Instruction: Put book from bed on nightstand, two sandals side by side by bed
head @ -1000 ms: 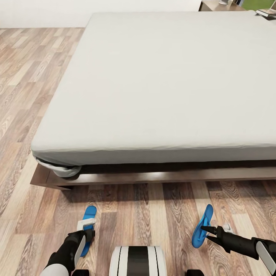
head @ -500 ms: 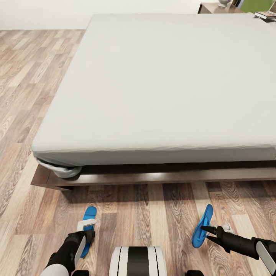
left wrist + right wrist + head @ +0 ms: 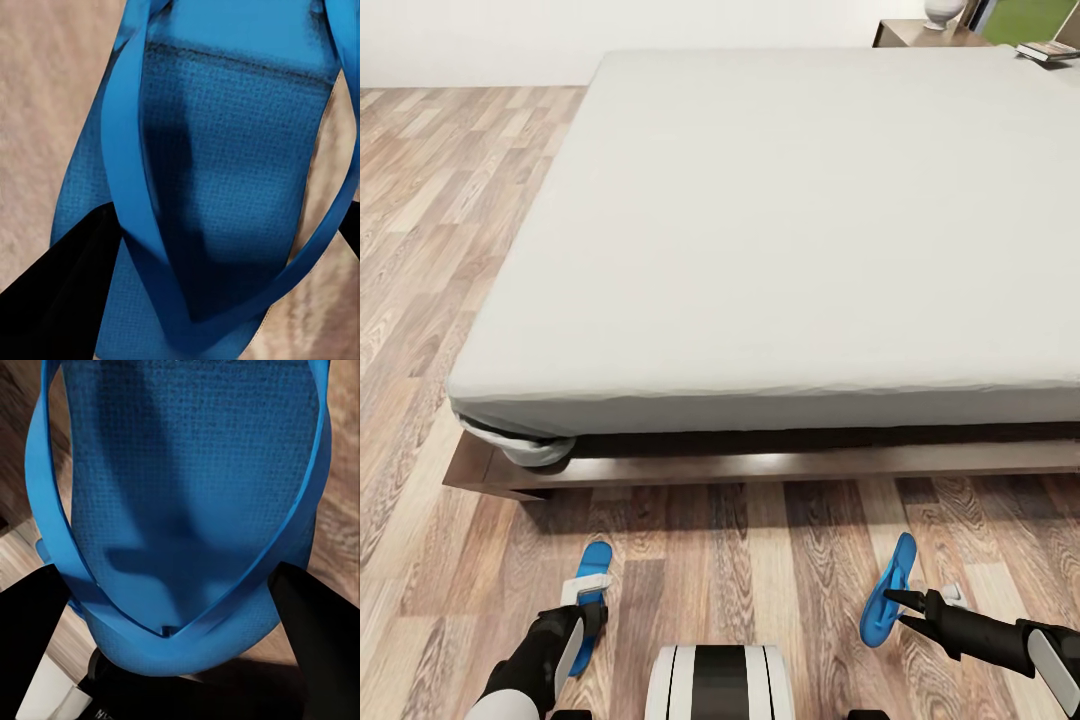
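My left gripper (image 3: 589,611) is shut on one blue sandal (image 3: 595,560), held flat just above the floor in front of the bed (image 3: 760,230). The left wrist view shows this sandal (image 3: 225,150) and its straps close up between dark fingers (image 3: 60,292). My right gripper (image 3: 896,611) is shut on the other sandal (image 3: 885,590), which is tipped on its edge; the right wrist view has this sandal (image 3: 187,495) between its fingers (image 3: 315,622). The book (image 3: 1048,49) lies at the bed's far right corner. A nightstand (image 3: 915,34) stands beyond the bed.
The bed's dark wooden frame (image 3: 760,464) juts out low over the plank floor (image 3: 420,250) just ahead of me. A bunched sheet corner (image 3: 530,448) hangs at its left end. A white lamp base (image 3: 943,12) sits on the nightstand. My base (image 3: 720,682) shows at the bottom.
The whole view has shifted a little, so the bed sits slightly lower in the picture. Both grippers and their sandals keep the same place in the view.
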You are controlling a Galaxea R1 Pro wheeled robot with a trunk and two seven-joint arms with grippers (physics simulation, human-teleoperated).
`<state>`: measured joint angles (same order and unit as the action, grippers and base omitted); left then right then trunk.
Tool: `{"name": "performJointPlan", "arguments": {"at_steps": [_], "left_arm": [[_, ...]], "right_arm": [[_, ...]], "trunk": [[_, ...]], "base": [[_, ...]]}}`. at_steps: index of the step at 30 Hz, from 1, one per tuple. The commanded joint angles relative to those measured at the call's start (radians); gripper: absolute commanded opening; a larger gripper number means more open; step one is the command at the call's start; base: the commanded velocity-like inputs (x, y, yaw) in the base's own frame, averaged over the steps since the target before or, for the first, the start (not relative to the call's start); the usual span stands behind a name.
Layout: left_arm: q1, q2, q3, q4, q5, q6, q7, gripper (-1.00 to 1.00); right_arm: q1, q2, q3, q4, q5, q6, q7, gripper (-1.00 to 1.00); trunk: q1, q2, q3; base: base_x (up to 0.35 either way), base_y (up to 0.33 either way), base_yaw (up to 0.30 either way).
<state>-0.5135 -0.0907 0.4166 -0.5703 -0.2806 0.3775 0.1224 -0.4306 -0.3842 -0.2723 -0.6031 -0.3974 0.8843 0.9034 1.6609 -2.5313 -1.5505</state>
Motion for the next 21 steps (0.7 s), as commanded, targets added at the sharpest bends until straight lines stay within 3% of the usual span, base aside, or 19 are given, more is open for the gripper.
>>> {"name": "performJointPlan", "arguments": {"at_steps": [1,21], "left_arm": [[0.000,-0.001,0.005,-0.002,-0.006,0.004,-0.001,-1.00],[0.000,-0.002,0.004,-0.002,-0.006,0.004,0.000,-1.00]], "right_arm": [[0.000,0.000,-0.002,0.000,0.002,0.004,0.003,-1.00],[0.000,0.000,-0.002,0.000,0.002,0.004,0.003,-1.00]], "trunk": [[0.000,0.000,-0.001],[-0.001,0.000,0.007]], "base": [[0.000,0.000,0.000],[0.000,0.000,0.000]]}}
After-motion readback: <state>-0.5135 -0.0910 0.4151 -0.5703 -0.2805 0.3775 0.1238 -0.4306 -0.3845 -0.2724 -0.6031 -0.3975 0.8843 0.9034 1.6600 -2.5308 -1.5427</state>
